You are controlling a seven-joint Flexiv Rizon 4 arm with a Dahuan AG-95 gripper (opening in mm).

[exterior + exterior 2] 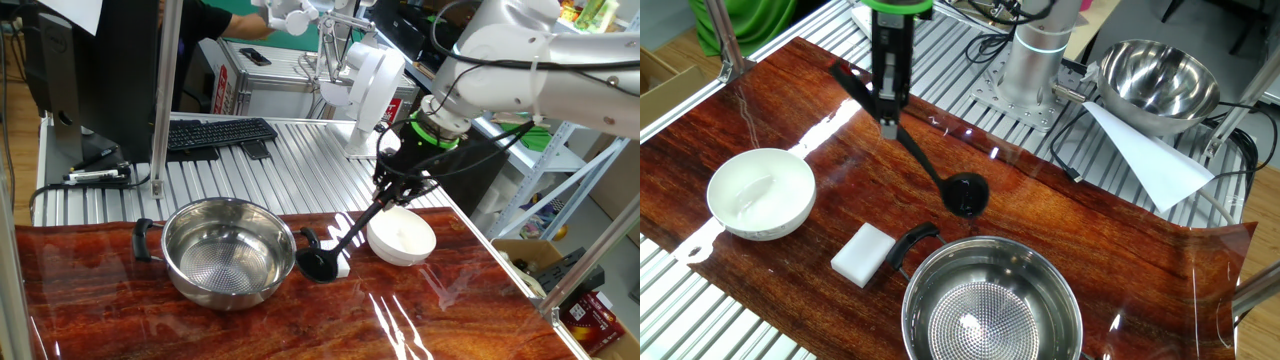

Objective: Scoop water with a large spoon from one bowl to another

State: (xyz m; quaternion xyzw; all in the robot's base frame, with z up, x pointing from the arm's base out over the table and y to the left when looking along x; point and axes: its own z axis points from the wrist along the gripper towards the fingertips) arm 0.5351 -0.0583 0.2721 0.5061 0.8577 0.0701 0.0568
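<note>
My gripper [390, 190] is shut on the long dark handle of the black ladle [345, 235]. The handle slants down, and the ladle's round cup [318, 262] hangs low over the wooden table, between the steel bowl [228, 250] and the white bowl [402, 236]. In the other fixed view the gripper [888, 125] holds the handle near mid-length. The cup [965, 193] sits just beyond the steel bowl's [990, 305] black side handle. The white bowl [760, 192] is to the left, apart from the ladle. The ladle's red tip is visible.
A white rectangular block [865, 252] lies by the steel bowl's handle. A second steel bowl [1160, 75] and a white sheet [1150, 155] sit at the robot base [1032, 70]. A keyboard [215, 133] lies on the metal slats behind the table.
</note>
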